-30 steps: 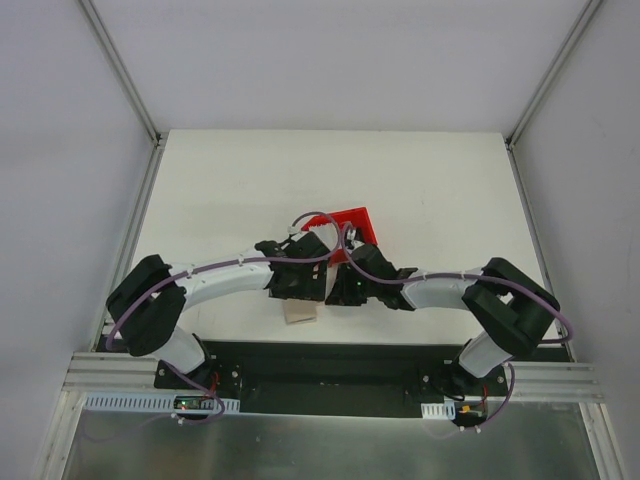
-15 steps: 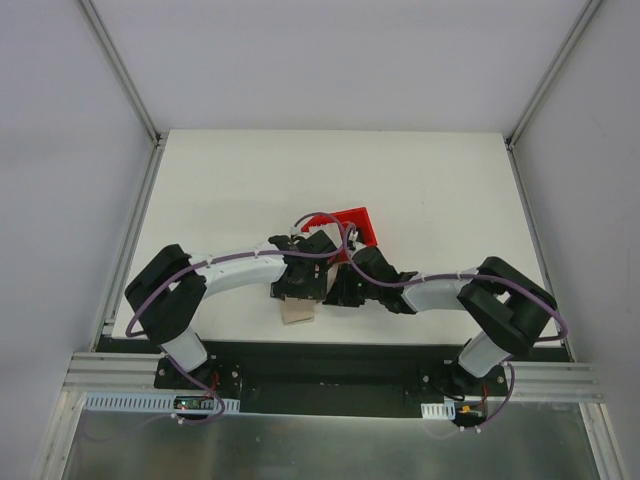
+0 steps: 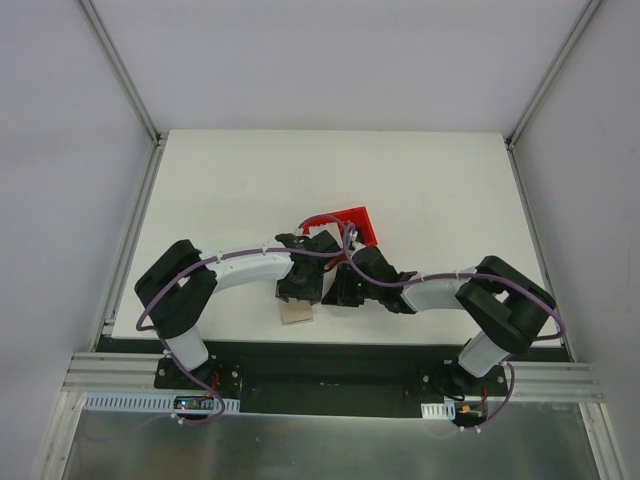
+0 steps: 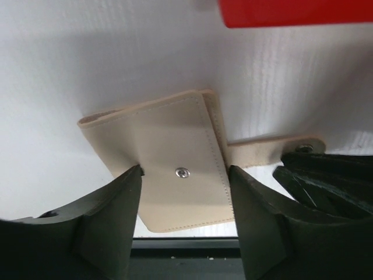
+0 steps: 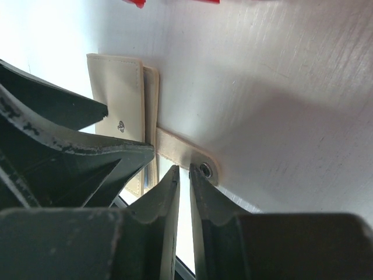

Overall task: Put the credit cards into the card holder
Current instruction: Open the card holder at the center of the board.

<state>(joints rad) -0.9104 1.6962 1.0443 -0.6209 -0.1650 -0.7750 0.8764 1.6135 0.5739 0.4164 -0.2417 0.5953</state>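
The tan card holder (image 3: 297,314) lies folded flat near the table's front edge, its round snap stud (image 4: 182,172) facing up. My left gripper (image 4: 183,172) is over it, the right finger at its right long side (image 3: 300,292) and the left finger over its face. Its strap (image 4: 262,150) stretches out to the right, ending in a second snap. My right gripper (image 5: 185,170) stands nearly shut with only a thin slit between the fingers, pinching the strap's (image 5: 175,146) edge at its tips (image 3: 341,290). The card holder's body (image 5: 119,93) shows beyond my left finger. The credit cards are out of view.
A red plastic bin (image 3: 352,222) stands just behind both grippers, its edge at the top of the left wrist view (image 4: 291,11). The black base rail (image 3: 320,360) runs right below the card holder. Both arms crowd the middle front of the white table (image 3: 230,190).
My left arm has come down a little over the card holder, and its jaws have narrowed. The right gripper has stayed put.
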